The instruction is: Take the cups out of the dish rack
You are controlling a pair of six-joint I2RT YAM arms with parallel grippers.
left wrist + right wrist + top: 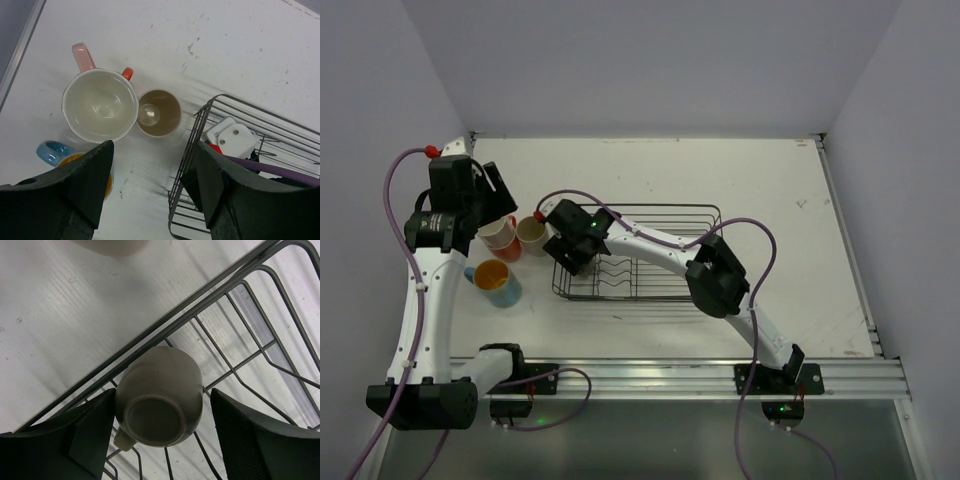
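Note:
The black wire dish rack [712, 214] sits mid-table. In its left corner lies an olive-grey cup [161, 390], base toward the camera and handle at the lower left. My right gripper [570, 250] [162, 435] straddles this cup, open: the left finger sits against its side and the right finger stands clear. Left of the rack on the table stand a pink-handled cup [100, 105], a beige cup [159, 113], a light blue cup [498, 283], and an orange cup. My left gripper [498, 200] [155, 190] hovers above them, open and empty.
The rack's wire wall [197, 130] and rim [200, 305] run close beside the beige cup. The right arm reaches across the rack's plate dividers [620, 270]. Grey walls enclose the table on the left, back and right.

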